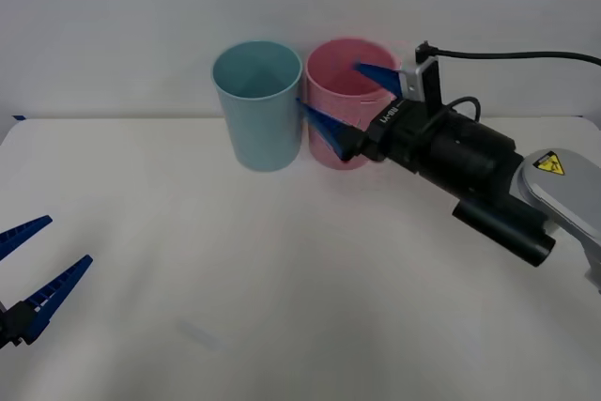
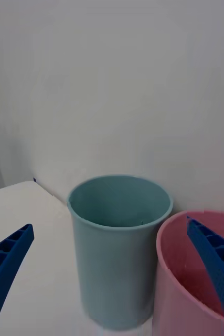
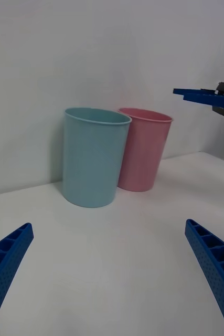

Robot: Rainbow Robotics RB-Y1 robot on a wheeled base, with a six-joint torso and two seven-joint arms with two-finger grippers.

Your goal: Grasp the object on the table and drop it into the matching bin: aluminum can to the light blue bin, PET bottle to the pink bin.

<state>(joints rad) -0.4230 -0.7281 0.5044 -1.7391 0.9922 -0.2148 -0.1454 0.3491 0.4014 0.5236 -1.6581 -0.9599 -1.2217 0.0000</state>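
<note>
A plain white wall (image 1: 141, 7) rises straight behind the far edge of the work surface, bare and evenly lit, with soft shadows. At that edge on the left, a small dark blue mark (image 1: 16, 117) sits against the wall.

Matt plastic light blue bin (image 1: 257, 105) and pink bin (image 1: 336, 100).

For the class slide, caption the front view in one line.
Right gripper open above the pink bin, beside the light blue bin; left gripper open high over the table.
</note>
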